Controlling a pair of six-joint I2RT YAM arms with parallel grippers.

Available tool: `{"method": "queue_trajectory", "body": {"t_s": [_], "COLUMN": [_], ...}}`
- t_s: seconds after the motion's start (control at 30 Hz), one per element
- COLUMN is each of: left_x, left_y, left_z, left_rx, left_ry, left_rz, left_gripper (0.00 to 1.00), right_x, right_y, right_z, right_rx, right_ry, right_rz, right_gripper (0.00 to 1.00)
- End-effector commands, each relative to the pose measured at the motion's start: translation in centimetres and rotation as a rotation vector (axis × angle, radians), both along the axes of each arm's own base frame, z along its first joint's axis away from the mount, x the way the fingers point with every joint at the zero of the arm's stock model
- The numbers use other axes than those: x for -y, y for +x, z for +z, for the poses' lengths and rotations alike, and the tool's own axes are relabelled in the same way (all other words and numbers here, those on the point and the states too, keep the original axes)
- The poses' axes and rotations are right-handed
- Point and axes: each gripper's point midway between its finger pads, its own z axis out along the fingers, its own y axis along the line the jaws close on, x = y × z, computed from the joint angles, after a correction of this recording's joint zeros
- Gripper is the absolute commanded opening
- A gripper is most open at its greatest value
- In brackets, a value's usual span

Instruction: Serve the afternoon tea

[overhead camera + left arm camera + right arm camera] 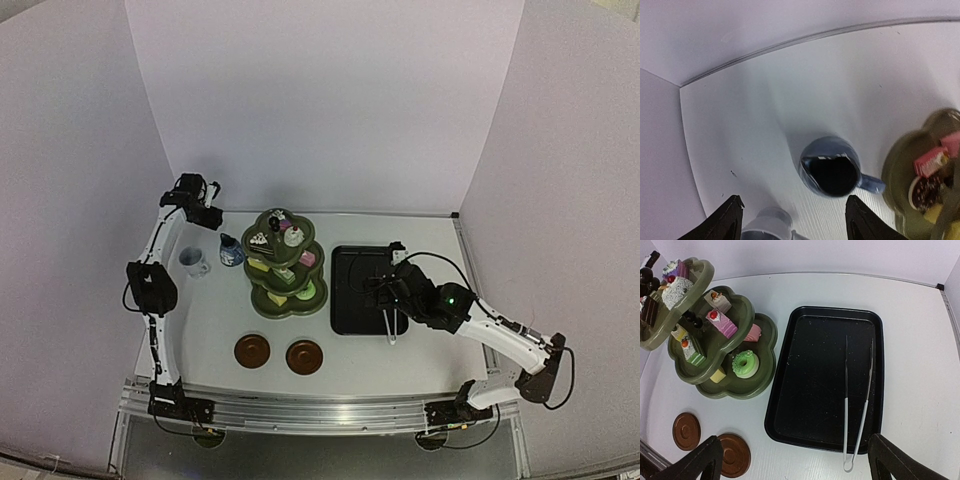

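Evidently, pot-fetching step in hand.
Jaws spread, empty on both: left gripper (794, 199) should descend onto blue pot (832, 170); right gripper (795, 440) hovers.

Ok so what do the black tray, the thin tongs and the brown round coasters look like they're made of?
Black rectangular tray: likely coated metal; matte, speckled, rolled rim.
Thin tongs: metal; pale grey slender strips joined at a bend.
Brown round coasters: perhaps wood or plastic; smooth, concentric rings.
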Motion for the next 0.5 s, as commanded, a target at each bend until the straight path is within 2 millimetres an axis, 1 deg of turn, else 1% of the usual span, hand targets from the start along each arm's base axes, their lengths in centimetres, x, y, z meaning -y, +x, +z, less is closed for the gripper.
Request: {"method": "queue_trajectory", "body": {"t_s": [0.0,0.07,0.13,0.23,0.33,0.43,0.47], "left_x": [-2.2,-2.1,-1.3,0.0,0.0,0.0,0.1], "left_y": [4.6,5.2,5.2,4.2,3.1,2.4,2.2], "left_z": [1.9,0.8,0.0,-1.7,-3.5,-5.1,-5.9], "left_rx": [0.157,0.148,0.126,0.067,0.021,-0.022,-0.041], "left_ry": [-0.075,-0.103,-0.143,-0.175,-0.170,-0.164,-0.155], "left_rz": [0.313,0.345,0.341,0.317,0.328,0.356,0.362], "left_gripper": [0.68,0.67,0.65,0.63,0.60,0.55,0.55], "right_x": [-0.4,-0.3,-0.2,-0.3,-0.5,-0.9,-1.0], "right_y": [-0.1,-0.1,-0.2,-0.1,0.0,0.3,0.3], "right_z": [0.8,0.6,0.4,0.1,-0.1,-0.4,-0.4], "right_rx": [-0.001,-0.008,-0.012,-0.016,-0.020,-0.025,-0.026], "right_ry": [0.045,0.048,0.045,0.041,0.031,0.018,0.013], "right_rz": [-0.014,-0.017,-0.022,-0.027,-0.023,-0.015,-0.010], "right_gripper": [0.98,0.98,0.98,0.98,0.98,0.98,0.98]}}
